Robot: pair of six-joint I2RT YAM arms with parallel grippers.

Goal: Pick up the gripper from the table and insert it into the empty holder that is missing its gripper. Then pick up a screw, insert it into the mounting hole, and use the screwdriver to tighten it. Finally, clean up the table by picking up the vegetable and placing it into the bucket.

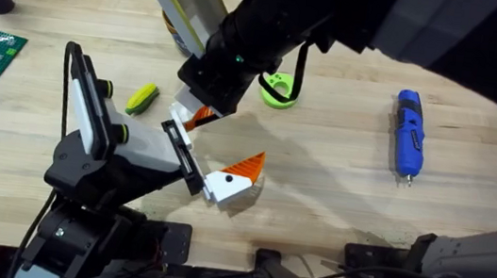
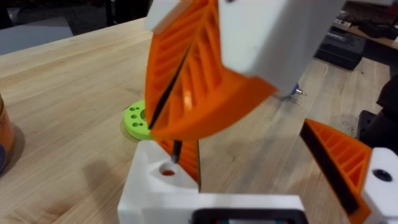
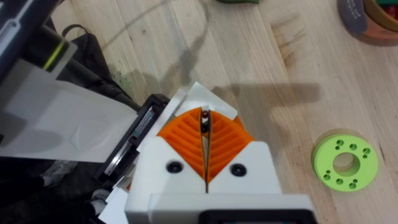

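Right gripper (image 3: pixel 205 134), orange pads pressed together on a small dark screw (image 3: pixel 204 122), poised over the white gripper block (image 2: pixel 163 177) seated in the holder (image 1: pixel 147 150). The blue screwdriver (image 1: pixel 409 133) lies well apart on the table (image 1: pixel 338 183); the yellow vegetable (image 1: pixel 142 98) lies near the holder.

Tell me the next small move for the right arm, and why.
Probably lower the right tool straight down a little, so the screw seats in the hole of the white block. The orange pads are shut on the screw, and its tip hangs just above that hole, nearly lined up. The screwdriver lies untouched on the table.
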